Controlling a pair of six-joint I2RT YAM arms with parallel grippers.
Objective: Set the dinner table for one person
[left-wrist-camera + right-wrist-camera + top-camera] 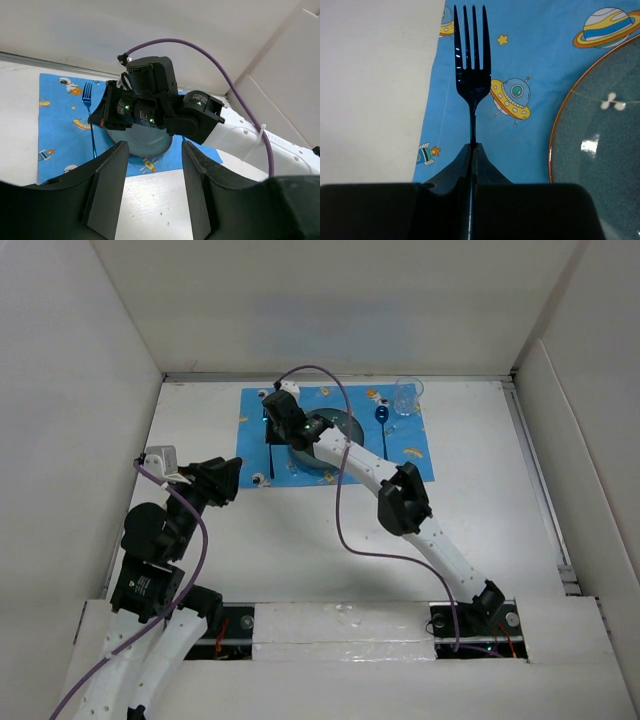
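The white dinner table [300,550] carries a blue cartoon placemat [412,452]. On the mat are a grey-blue plate [350,425] with an orange rim, a blue spoon [381,418] to its right and a clear glass [407,395] at the far right corner. A dark blue fork [472,80] lies along the mat's left side, tines pointing away, left of the plate [600,150]. My right gripper [472,147] is shut on the fork's handle, low over the mat [535,60]. My left gripper [232,480] is open and empty over bare table [150,200], facing the plate [142,142] and fork [89,112].
White walls enclose the table on the left, back and right. The right arm [400,495] stretches diagonally across the middle of the table and partly covers the plate. A purple cable [340,510] loops above it.
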